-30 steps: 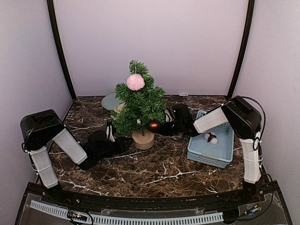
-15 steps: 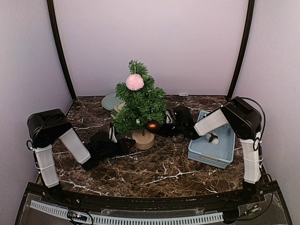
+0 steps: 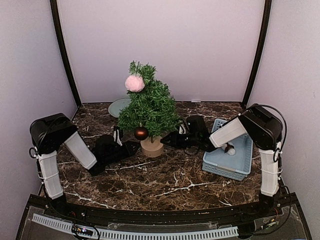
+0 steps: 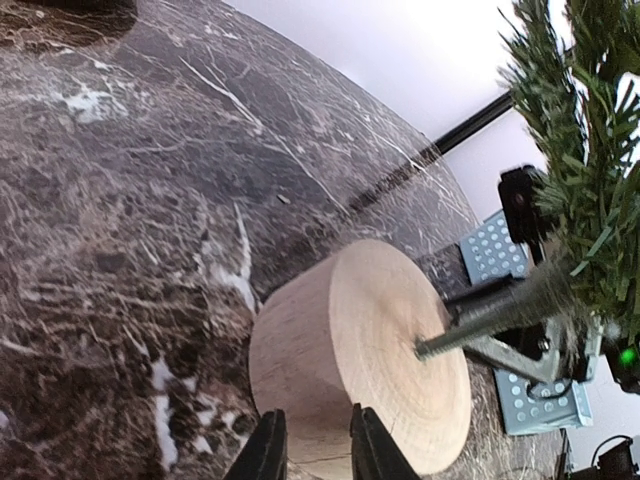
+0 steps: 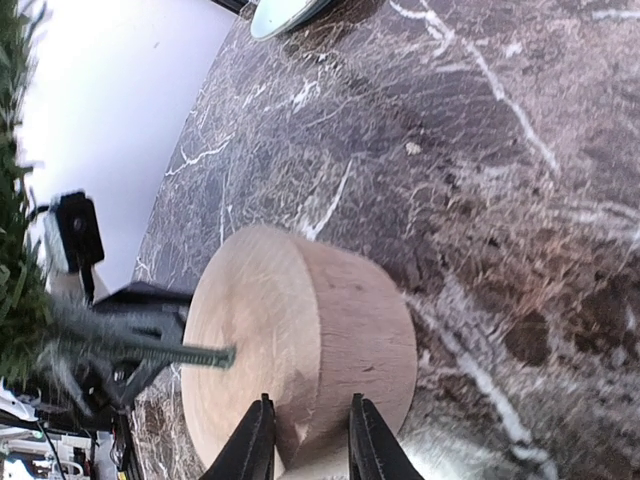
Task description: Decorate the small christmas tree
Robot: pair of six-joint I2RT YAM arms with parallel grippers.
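Note:
The small christmas tree [image 3: 149, 106] leans slightly left at the table's centre. A pink pompom [image 3: 134, 83] hangs near its top and a reddish-brown bauble [image 3: 141, 133] low at its front. From the left, my left gripper [image 3: 132, 148] reaches its wooden stump [image 3: 152, 146]; from the right, my right gripper [image 3: 171, 140] does the same. In the left wrist view the left gripper [image 4: 315, 452] is shut across the rim of the stump [image 4: 350, 345]. The right wrist view shows the right gripper [image 5: 308, 445] clamping the opposite rim of the stump [image 5: 300, 325].
A blue perforated basket [image 3: 243, 152] stands at the right with a small white ornament [image 3: 229, 149] inside. Behind the tree lies a pale round plate [image 3: 118, 106], also in the right wrist view [image 5: 285, 12]. Purple walls enclose the marble table [image 3: 165, 182].
Both grippers narrowed onto the stump. The tree turned and tipped left: the bauble swung from its right side to the front, and the pompom shifted left.

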